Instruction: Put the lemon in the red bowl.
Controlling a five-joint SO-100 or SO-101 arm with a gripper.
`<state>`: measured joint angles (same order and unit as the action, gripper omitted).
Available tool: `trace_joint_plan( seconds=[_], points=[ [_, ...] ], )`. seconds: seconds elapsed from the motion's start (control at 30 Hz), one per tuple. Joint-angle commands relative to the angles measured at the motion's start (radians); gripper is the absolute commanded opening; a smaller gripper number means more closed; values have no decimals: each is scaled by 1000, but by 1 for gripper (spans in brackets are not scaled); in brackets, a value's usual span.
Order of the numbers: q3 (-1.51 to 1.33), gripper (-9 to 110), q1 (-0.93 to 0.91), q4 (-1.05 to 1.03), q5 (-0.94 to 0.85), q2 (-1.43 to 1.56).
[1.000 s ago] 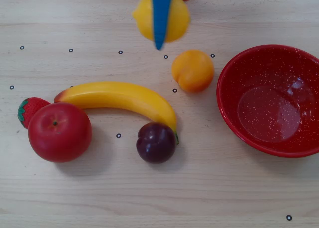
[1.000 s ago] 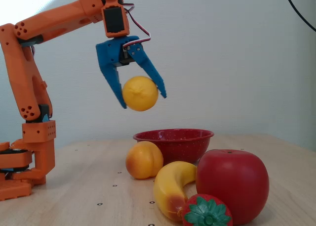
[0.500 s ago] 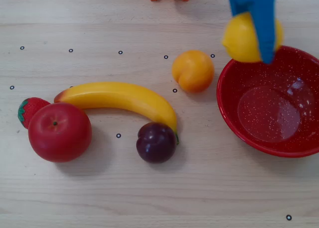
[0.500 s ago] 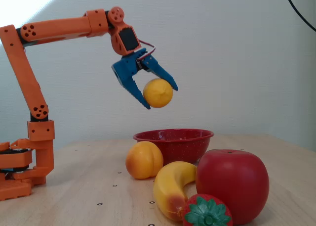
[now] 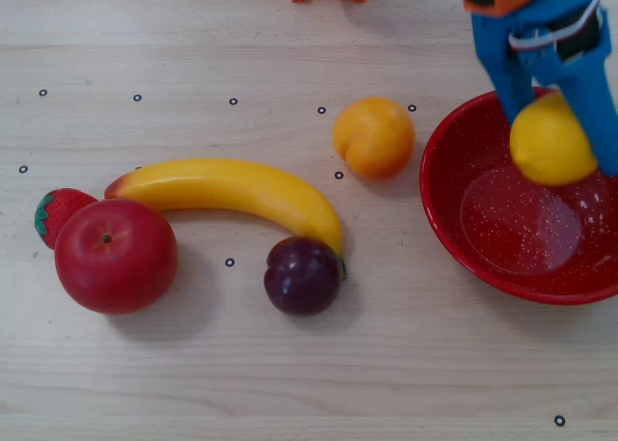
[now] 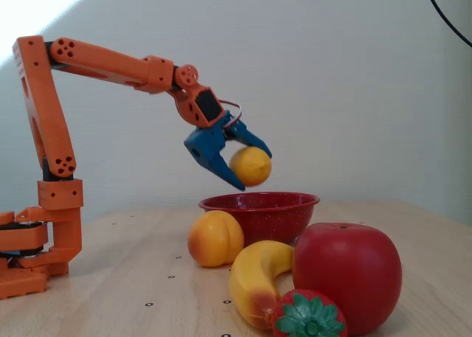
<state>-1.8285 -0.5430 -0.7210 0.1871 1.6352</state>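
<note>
The lemon (image 5: 550,140) is a plain-yellow oval fruit held between my blue fingers above the red bowl (image 5: 454,219). In the fixed view the lemon (image 6: 250,166) hangs clear above the bowl's rim (image 6: 258,202), not touching it. My gripper (image 5: 558,142) is shut on the lemon and comes in from the top right of the overhead view. In the fixed view the gripper (image 6: 251,171) points down over the bowl. The bowl is glossy red with white speckles and has nothing in it.
On the table left of the bowl lie an orange-yellow creased fruit (image 5: 374,136), a banana (image 5: 237,193), a dark plum (image 5: 302,275), a red apple (image 5: 115,255) and a strawberry (image 5: 60,212). The orange arm base (image 6: 37,234) stands at the left of the fixed view.
</note>
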Motion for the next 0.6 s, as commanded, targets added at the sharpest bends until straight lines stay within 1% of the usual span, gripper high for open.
trace_joint_plan(
  seconds=[0.0,0.1,0.2,0.33,0.47,0.53,0.57],
  points=[
    [54,1,-23,66,44,9],
    [54,11,-17,94,46,-49],
    [54,28,-12,97,49,-95],
    [72,40,-8,87,49,-120],
    [146,43,-5,44,21,-118],
    [204,40,0,5,-5,-110],
    [238,36,3,-21,-21,-106]
  ],
)
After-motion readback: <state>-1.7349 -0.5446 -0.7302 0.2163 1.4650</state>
